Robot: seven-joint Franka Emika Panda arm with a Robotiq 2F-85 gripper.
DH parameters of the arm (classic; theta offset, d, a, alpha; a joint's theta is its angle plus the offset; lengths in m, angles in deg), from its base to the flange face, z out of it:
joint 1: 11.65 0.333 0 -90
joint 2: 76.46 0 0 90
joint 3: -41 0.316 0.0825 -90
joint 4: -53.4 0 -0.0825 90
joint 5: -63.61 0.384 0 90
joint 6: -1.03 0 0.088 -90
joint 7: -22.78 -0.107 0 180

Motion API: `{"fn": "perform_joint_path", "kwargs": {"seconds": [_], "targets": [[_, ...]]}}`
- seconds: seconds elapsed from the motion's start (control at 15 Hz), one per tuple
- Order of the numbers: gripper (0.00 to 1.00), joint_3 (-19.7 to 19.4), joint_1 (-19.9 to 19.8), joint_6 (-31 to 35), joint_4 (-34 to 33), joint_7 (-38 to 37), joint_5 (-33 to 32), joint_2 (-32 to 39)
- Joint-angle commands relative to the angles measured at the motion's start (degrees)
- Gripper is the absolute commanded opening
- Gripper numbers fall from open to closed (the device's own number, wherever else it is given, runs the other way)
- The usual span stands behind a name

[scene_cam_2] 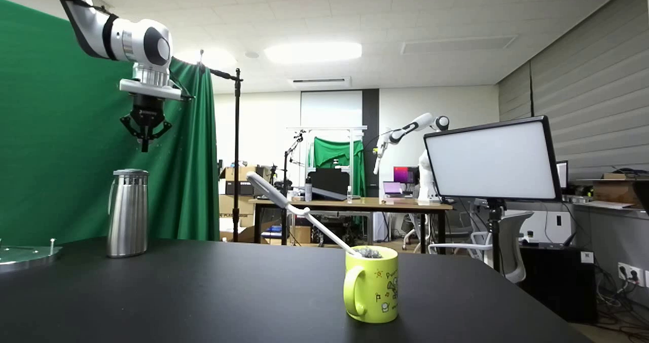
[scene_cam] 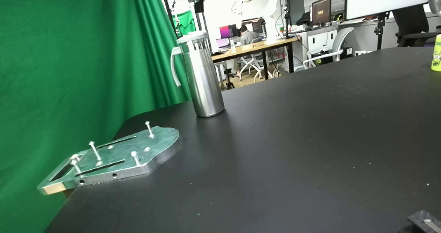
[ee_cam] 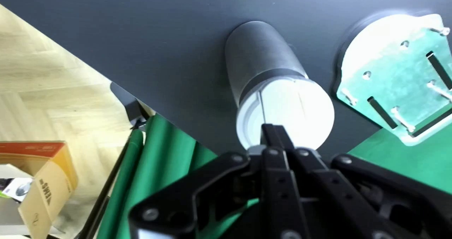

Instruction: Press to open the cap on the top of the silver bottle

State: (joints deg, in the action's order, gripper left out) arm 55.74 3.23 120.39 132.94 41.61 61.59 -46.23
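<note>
The silver bottle (scene_cam: 205, 81) stands upright near the curtained corner of the worktop (scene_cam: 293, 150), close to the edge, with a bolted plate (scene_cam: 162, 136) beside it and apart. Its handle (scene_cam: 174, 67) reaches toward the green curtain (scene_cam: 86, 54), and the cap (ee_cam: 296, 106) on top looks closed, though glare washes out its surface in the wrist view. The gripper (scene_cam_2: 145, 146) hangs above the cap, clear of it in both exterior views, its two fingers (ee_cam: 270, 131) together with nothing between them.

The step in hand looks like lining up for the press. The paired fingers make one blunt tip, which should suit the job. Which part of the cap gives cannot be told; the handle side seems likelier, so the tip should be centred there before going down. The descent is best vertical and slow, easing off once the cap yields. Any sideways push could topple or slide the bottle, and toward the nearby edge that would cost most.
</note>
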Motion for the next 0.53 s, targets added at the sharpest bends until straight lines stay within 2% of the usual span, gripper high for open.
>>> {"fn": "perform_joint_path", "kwargs": {"seconds": [0.0,0.47], "targets": [[0.0,1.75,0.33,-2.59,-5.99,4.09,2.42,5.2],[0.0,3.33,0.58,-2.13,-8.97,8.9,3.95,9.45]]}}
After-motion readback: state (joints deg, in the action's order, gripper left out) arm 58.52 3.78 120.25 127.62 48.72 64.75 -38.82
